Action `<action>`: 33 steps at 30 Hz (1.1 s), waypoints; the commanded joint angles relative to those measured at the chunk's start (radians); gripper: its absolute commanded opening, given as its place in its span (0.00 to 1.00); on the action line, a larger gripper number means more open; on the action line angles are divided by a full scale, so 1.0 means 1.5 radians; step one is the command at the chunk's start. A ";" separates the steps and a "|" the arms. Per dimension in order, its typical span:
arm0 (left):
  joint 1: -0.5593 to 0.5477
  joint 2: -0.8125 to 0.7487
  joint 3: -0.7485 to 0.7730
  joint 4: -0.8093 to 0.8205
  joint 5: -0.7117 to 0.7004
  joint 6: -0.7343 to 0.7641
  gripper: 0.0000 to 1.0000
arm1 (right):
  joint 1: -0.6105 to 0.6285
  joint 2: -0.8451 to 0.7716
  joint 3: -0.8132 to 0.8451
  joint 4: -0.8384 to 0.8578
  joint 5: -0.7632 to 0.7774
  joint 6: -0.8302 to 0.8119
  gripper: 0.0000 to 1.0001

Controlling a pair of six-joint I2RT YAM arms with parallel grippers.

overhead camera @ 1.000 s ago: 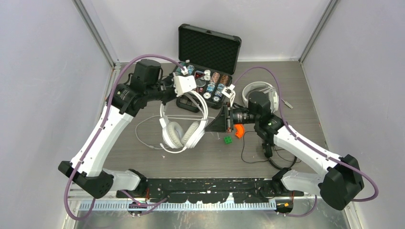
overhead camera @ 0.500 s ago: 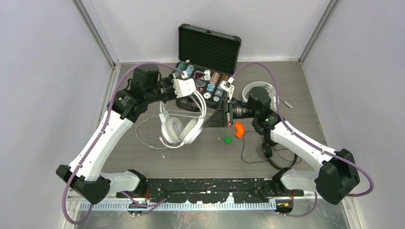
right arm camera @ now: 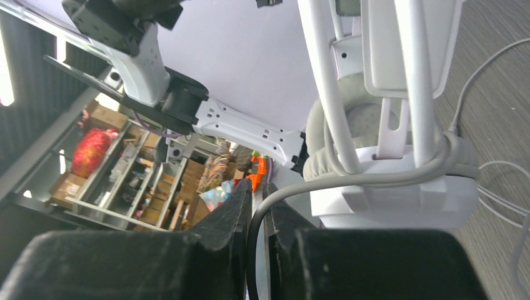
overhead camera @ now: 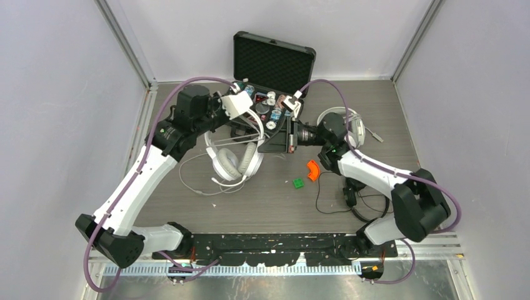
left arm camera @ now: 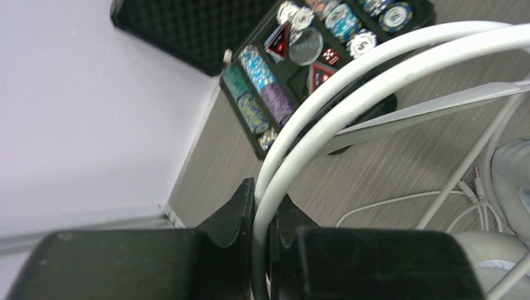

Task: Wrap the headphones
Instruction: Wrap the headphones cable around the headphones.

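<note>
The grey wood-grain table [overhead camera: 387,112] carries an open black case [overhead camera: 273,61] beyond the right fingers [right arm camera: 228,219], an orange piece [overhead camera: 312,169] and a green block [overhead camera: 299,183] nearer than them, and black headphones [overhead camera: 350,195] to their right.

The left arm [overhead camera: 140,178] starts from the near left corner of the desk [overhead camera: 375,106]. Its elbow is at that corner, and its forearm goes up and away. From there the wrist turns to the right, toward the middle of the far edge. The left end effector [left arm camera: 262,203] is closed tightly on a white headband [left arm camera: 375,69].

The right arm [overhead camera: 375,175] has its elbow folded low at the near right corner. Its forearm reaches across to the middle of the desk, and the wrist points to the left. The fingers of the right end effector [right arm camera: 257,197] stand close together around a grey cable [right arm camera: 350,180]. Whether they pinch it is not clear.
</note>
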 commanded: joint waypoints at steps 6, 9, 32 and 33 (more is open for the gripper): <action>0.007 -0.053 -0.006 0.071 -0.203 -0.148 0.00 | 0.002 0.079 0.105 0.259 0.009 0.164 0.20; 0.008 -0.059 0.005 0.051 -0.240 -0.191 0.00 | 0.003 0.093 0.129 0.250 0.024 0.162 0.22; 0.007 -0.077 0.061 -0.033 -0.409 -0.591 0.00 | 0.102 0.079 0.252 -0.174 0.135 -0.141 0.24; 0.007 -0.077 0.058 -0.035 -0.420 -0.612 0.00 | 0.107 0.079 0.256 -0.181 0.144 -0.148 0.24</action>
